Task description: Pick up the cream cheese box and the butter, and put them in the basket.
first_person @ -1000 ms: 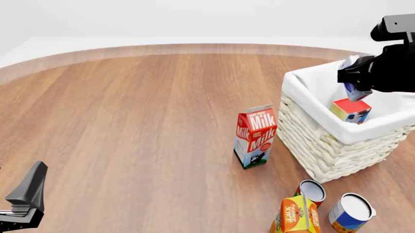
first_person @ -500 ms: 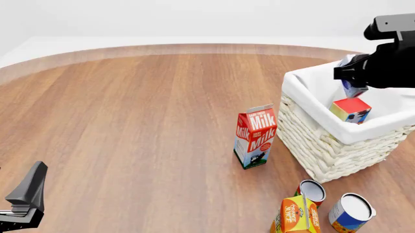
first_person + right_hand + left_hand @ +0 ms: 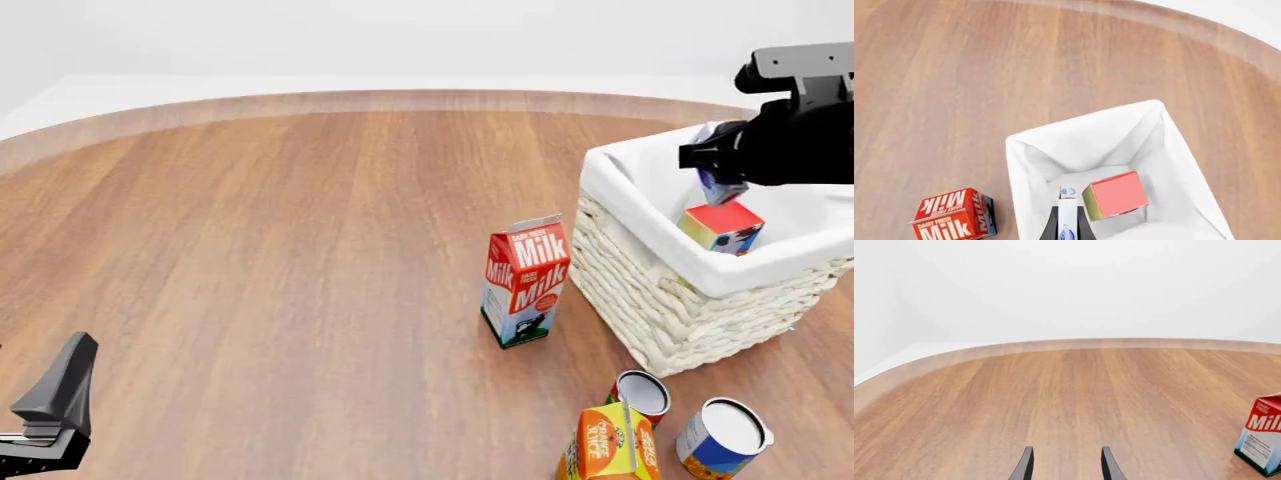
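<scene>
wooden table [image 3: 267, 250] holds a carton [image 3: 526, 281] reading "milk", "dairy fresh"

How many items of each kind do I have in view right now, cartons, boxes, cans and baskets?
Cartons: 2, the Milk carton and the juice carton.
Boxes: 2, the butter in the basket and the cream cheese box held by the right gripper.
Cans: 2, and.
Baskets: 1, the basket.
Total: 7.
</scene>
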Robot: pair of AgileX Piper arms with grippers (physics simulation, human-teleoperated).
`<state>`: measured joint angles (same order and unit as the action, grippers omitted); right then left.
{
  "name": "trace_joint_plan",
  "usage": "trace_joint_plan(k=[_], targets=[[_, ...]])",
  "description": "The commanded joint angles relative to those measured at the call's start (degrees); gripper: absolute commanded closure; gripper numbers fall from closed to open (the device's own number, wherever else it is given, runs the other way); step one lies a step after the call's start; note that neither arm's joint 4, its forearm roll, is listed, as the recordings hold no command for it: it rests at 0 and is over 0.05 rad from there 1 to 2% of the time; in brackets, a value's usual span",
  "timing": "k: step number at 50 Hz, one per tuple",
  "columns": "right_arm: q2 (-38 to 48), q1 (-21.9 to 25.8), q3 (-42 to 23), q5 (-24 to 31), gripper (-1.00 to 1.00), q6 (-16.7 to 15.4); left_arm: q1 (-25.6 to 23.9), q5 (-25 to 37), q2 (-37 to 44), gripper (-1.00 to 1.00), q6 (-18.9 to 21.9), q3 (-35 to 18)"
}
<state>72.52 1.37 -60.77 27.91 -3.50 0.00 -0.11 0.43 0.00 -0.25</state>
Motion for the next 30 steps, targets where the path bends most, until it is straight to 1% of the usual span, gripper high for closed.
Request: trace_joint_plan(k=[1,8,30], targets=[[1.7,-0.1,0.3,-2.0,1.00,0.6,0.0,0.0,0.0,-1.00,0.0,0.0],[2.8,0.0,1.6,-4.0,1.00,1.1,0.0,0.0,0.0,-1.00,0.0,0.0],[4.2,-1.0,2.2,-6.0,1.00,1.6,0.0,0.0,0.0,-1.00,0.0,0.0]])
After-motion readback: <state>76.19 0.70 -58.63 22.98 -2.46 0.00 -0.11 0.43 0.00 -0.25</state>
